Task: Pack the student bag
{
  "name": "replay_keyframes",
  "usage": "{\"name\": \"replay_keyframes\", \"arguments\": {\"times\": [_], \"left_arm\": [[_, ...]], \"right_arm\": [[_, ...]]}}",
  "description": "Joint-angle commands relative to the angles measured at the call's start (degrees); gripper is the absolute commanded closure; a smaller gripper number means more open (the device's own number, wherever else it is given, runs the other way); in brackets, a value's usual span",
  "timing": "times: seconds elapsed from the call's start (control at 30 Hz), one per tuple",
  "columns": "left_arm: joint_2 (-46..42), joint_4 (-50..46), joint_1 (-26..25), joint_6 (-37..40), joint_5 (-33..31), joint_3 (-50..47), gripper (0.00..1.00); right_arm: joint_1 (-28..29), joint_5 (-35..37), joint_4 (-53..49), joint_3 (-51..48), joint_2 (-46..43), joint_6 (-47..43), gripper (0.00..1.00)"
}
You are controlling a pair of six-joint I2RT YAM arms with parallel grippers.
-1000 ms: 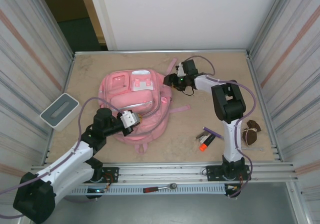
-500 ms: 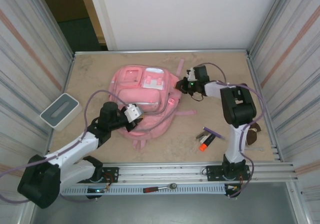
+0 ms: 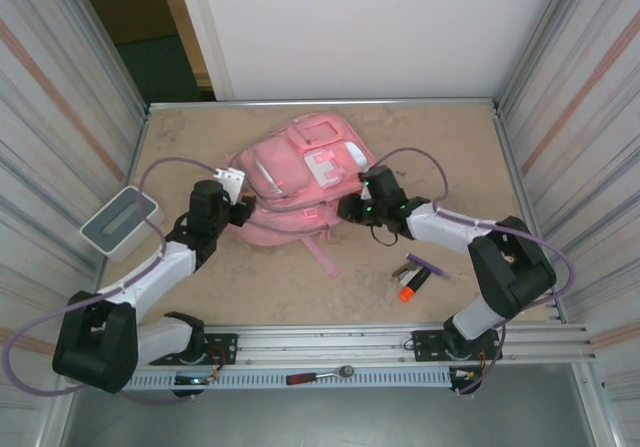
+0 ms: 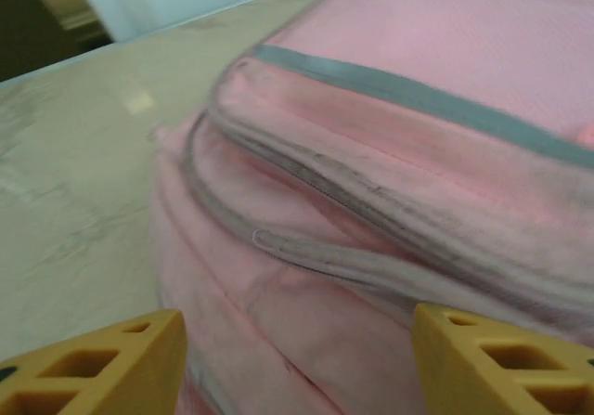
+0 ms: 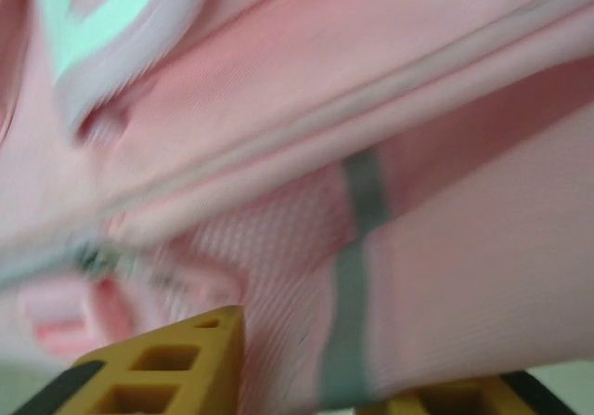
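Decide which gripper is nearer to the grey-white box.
Left. The left gripper sits at the pink backpack's left edge, just right of the box; the right gripper is across the backpack, farther away.

The student bag (image 3: pixel 295 182) is pink all over, with white-trimmed patches on its front and a dull grey-silver zip strip (image 4: pixel 408 95), against a mottled beige tabletop (image 3: pixel 450 147). The small box (image 3: pixel 120 220) is grey on top with white sides, and the marker (image 3: pixel 412 285) is black with an orange-red end, beside a purple strip (image 3: pixel 430 264). The left arm (image 3: pixel 165 265) and right arm (image 3: pixel 455 229) are black and white with lilac cables (image 3: pixel 415 150), and the left gripper (image 4: pixel 297 364) and right gripper (image 5: pixel 316 378) have yellow-orange fingers (image 4: pixel 102 369).
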Motion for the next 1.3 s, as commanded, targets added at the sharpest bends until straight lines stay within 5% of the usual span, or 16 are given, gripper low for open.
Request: {"name": "replay_keyframes", "arguments": {"times": [0.0, 0.1, 0.27, 0.53, 0.73, 1.27], "left_arm": [[-5.9, -5.1, -1.0, -10.0, -1.7, 2.9, 0.32], [-10.8, -3.5, -2.1, -17.5, 0.8, 0.0, 0.3], [-10.7, -4.3, -11.5, -22.6, -8.9, 0.3, 0.22], [9.7, -12.4, -25.8, -14.6, -32.4, 14.2, 0.02], [23.0, -16.2, -29.4, -12.5, -43.1, 22.1, 0.01], [19.9, -15.5, -26.4, -15.0, -41.5, 17.9, 0.06]], "right_arm": [[2.3, 4.4, -6.5, 1.9, -5.7, -6.4, 0.58], [1.7, 8.0, -8.8, 2.2, -9.4, -10.3, 0.53], [1.2, 7.4, -5.3, 4.1, -8.4, -13.2, 0.45], [-0.7, 4.0, 0.2, 7.4, 0.5, -12.1, 0.44], [-2.2, 1.7, 1.5, 5.3, 1.8, -11.4, 0.44], [-3.3, 0.5, 2.5, 2.9, 3.6, -10.8, 0.43]]}}
